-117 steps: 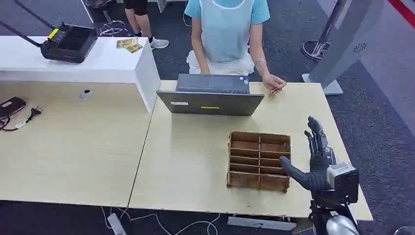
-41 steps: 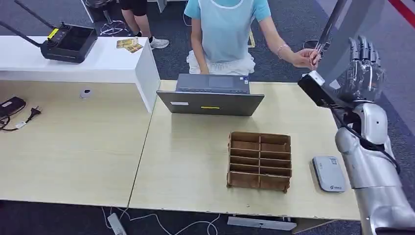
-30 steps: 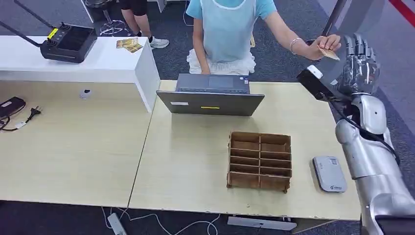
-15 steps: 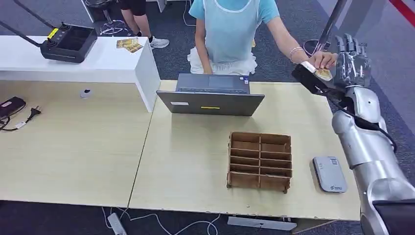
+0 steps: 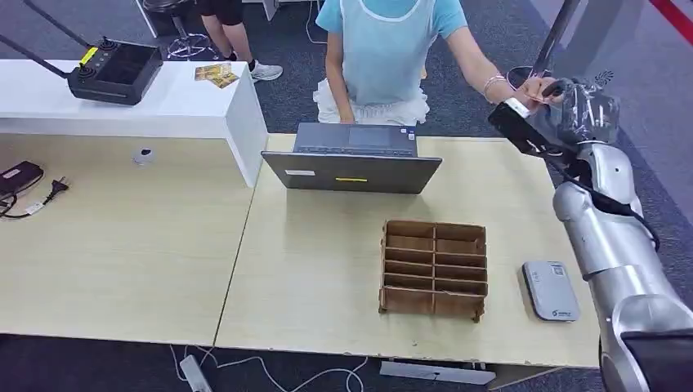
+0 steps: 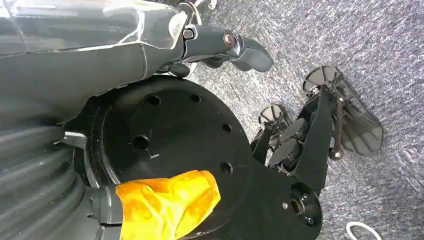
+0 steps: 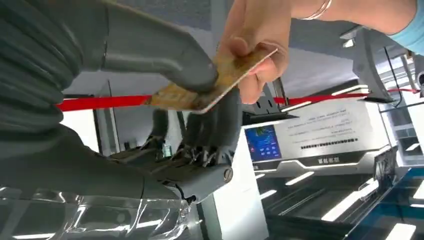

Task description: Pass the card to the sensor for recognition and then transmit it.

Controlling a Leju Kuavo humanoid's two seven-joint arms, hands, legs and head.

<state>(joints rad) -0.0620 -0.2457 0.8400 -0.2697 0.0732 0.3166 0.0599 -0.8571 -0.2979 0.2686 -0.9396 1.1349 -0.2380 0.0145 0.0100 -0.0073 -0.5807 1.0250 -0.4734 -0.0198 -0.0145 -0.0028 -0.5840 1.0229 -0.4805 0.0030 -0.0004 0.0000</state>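
Gold card (image 7: 210,85) pinched by raised right hand (image 5: 576,110) fingers (image 7: 210,130).

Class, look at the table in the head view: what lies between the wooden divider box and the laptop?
Nothing: the head view shows only bare tabletop between the wooden divider box and the laptop.

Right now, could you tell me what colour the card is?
The card is golden yellow with a mottled pattern, clearest in the right wrist view.
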